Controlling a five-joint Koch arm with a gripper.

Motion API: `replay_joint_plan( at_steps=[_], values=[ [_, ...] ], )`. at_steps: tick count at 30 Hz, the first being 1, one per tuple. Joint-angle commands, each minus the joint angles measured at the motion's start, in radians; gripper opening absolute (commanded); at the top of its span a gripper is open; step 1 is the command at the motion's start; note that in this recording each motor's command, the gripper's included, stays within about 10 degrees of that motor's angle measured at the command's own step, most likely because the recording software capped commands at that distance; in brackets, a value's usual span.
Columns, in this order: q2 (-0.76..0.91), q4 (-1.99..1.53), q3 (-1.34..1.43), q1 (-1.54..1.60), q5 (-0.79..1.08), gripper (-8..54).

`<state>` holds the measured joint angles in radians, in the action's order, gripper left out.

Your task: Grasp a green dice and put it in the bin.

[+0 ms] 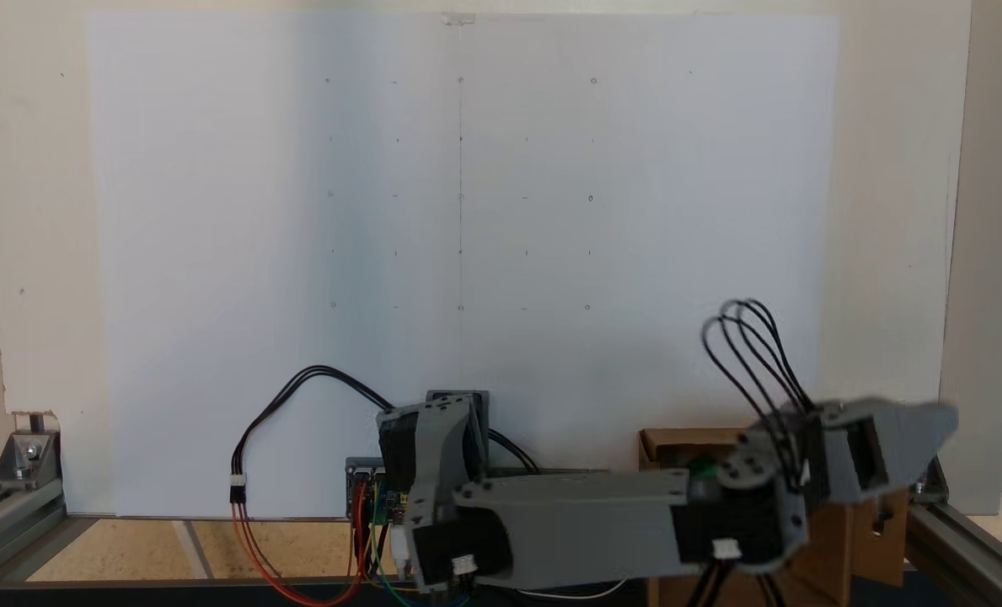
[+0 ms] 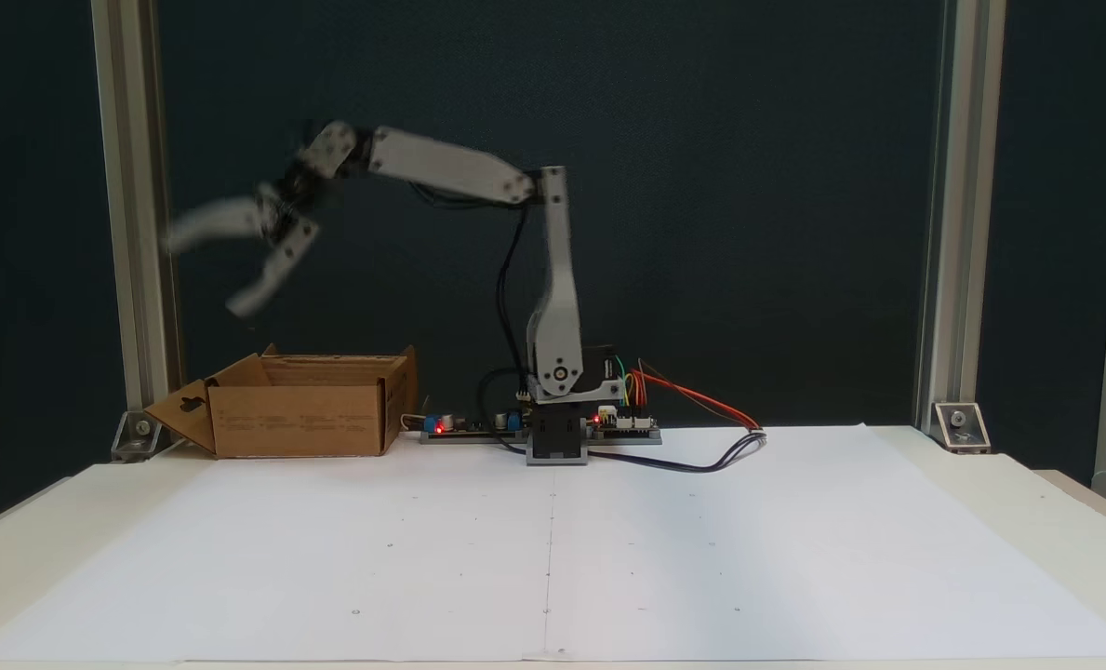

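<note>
Cardboard first, on your far left in the front-facing fixed view: the bin point(image 2: 301, 414) is sitting on the table point(image 2: 980, 484) with its flaps point(image 2: 180, 414) standing open, the slotted one splaying out to the left. Above it, your gripper point(image 2: 206, 270) is hanging well clear of the rim, blurred, its two jaws partly open with nothing between them. Following the arm point(image 2: 450, 172) rightward, you are looking at the forearm reaching back to the upright column over the base point(image 2: 557, 437), with the red and black wires point(image 2: 701, 437) trailing onto the white paper sheet point(image 2: 553, 549). In the other fixed view, behind the arm, a small patch of bright green, the green dice point(image 1: 704, 466), is peeking out inside the bin's open top, just past the grey elbow.
</note>
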<state>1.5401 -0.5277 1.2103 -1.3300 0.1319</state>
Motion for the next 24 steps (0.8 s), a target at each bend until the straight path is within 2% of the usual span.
replay_joint_plan(
  at_steps=[1,7,14,18,24],
  values=[
    [0.086,0.123,-0.029,0.161,-0.078,44.0],
    [0.224,0.129,0.13,0.616,-0.167,44.5],
    [0.494,0.372,0.604,1.111,-0.166,44.6],
    [0.623,0.544,0.834,1.16,-0.167,44.6],
    [0.819,0.796,0.977,1.215,-0.166,44.3]
  ],
)
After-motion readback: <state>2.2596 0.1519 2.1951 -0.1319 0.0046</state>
